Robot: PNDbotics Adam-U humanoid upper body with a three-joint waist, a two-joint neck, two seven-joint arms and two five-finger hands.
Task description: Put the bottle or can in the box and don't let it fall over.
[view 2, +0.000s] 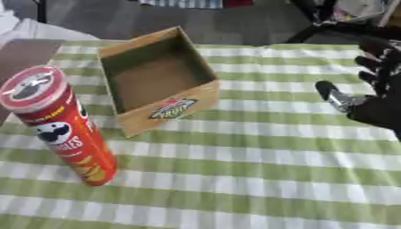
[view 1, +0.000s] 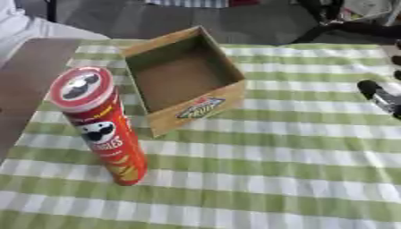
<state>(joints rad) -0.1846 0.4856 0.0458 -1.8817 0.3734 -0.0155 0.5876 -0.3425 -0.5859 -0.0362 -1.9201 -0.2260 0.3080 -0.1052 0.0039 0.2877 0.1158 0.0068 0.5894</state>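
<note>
1. On the red can (view 1: 100, 127), the brand name "Pringles" is printed in white letters down the side, only partly legible.
2. Above that name, the brand's moustached face logo is shown on the can's side.
3. The same moustached face is repeated on the can's lid (view 1: 81, 86), within a red ring.
4. On the front wall of the cardboard box (view 1: 200, 107), a printed emblem in yellow, red and dark colours is seen; its lettering reads roughly "Fruit".
</note>
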